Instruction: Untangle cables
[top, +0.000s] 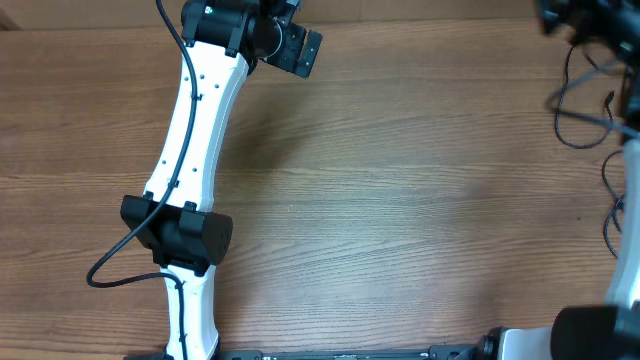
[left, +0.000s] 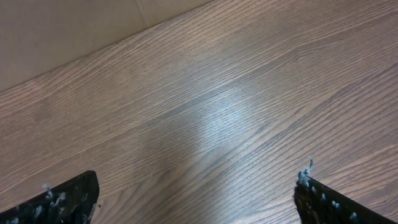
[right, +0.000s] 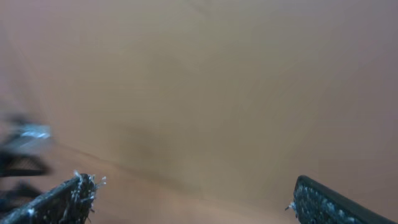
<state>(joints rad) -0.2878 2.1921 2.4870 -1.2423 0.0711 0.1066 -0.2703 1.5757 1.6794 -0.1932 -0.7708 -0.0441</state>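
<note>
Left gripper: jaws wide apart, nothing between them, above the table.
Right gripper: jaws wide apart, holding nothing.
Cables: loose black strands, table's 2 o'clock edge, seen from overhead.

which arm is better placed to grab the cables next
Right, probably. The cables lie at the far right, just by the open right end effector, but don't show in its wrist view. The left end effector, also open, faces bare table away from them.
</note>
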